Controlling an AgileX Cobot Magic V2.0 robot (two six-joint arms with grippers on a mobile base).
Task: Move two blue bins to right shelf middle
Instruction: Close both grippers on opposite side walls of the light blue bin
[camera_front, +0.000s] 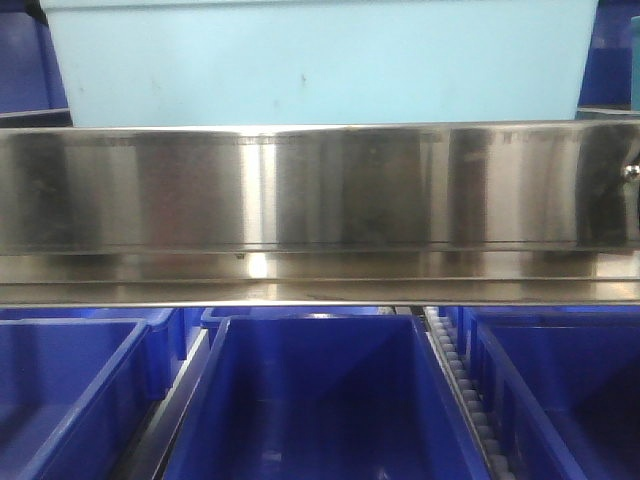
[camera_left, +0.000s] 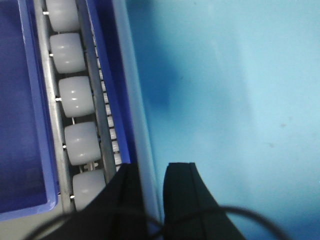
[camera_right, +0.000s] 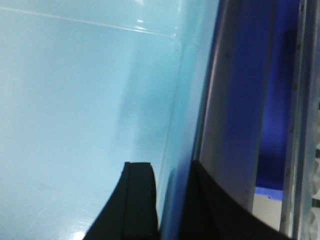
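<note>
Stainless-steel shelf rail (camera_front: 320, 190) spans mid-frame; pale blue bin (camera_front: 320, 60) above, dark-blue crates (camera_front: 320, 400) below. Jaws of left gripper (camera_left: 155, 170) and right gripper (camera_right: 169, 167) clamp its walls.

- I work in a storeroom or warehouse, not a home: a stainless-steel rack (camera_front: 320, 190) with a broad brushed front rail fills my front view.
- Dark-blue plastic crates (camera_front: 320, 400) sit side by side in a row on the tier below it.
- Tracks of white rollers (camera_left: 75, 95) run between the crates, as on a flow rack.
- A pale blue bin (camera_front: 320, 60) shows above the rail.
</note>
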